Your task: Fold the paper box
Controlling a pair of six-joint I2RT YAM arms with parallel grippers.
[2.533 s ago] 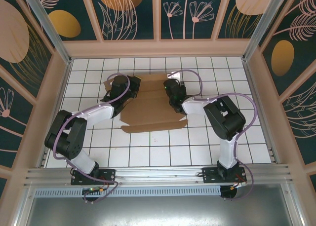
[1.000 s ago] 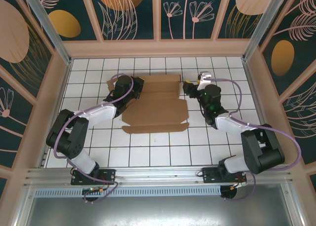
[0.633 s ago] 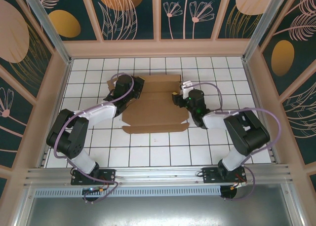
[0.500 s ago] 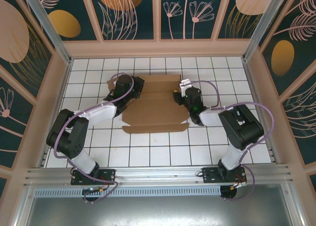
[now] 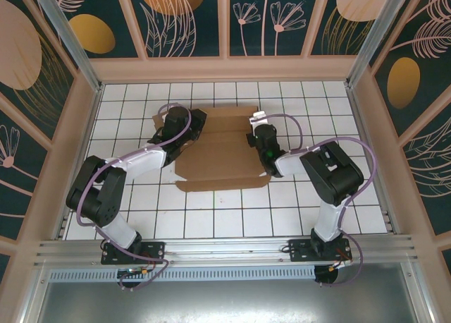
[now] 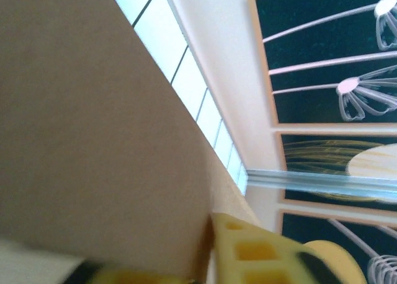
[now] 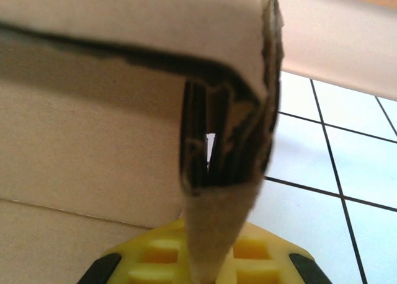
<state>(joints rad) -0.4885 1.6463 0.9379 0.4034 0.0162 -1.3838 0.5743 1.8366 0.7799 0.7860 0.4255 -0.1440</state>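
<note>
**Folding under way**

The box (image 5: 222,150) lies in the middle of the table (image 5: 211,210), partly folded, near flap unfolded. The right tool (image 5: 255,129) is clamped on its right side flap, bent upward. The left tool (image 5: 192,129) sits at the left edge, grip unclear. The back and right walls look raised.

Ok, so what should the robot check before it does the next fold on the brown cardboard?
1. Right gripper shut on the right flap of the brown cardboard paper box: ok.
2. Flap sits between the yellow fingers: ok.
3. Left gripper gripping the box's left edge: cannot tell.
4. Paper box lies on the white tiled table, between both arms: ok.
</note>
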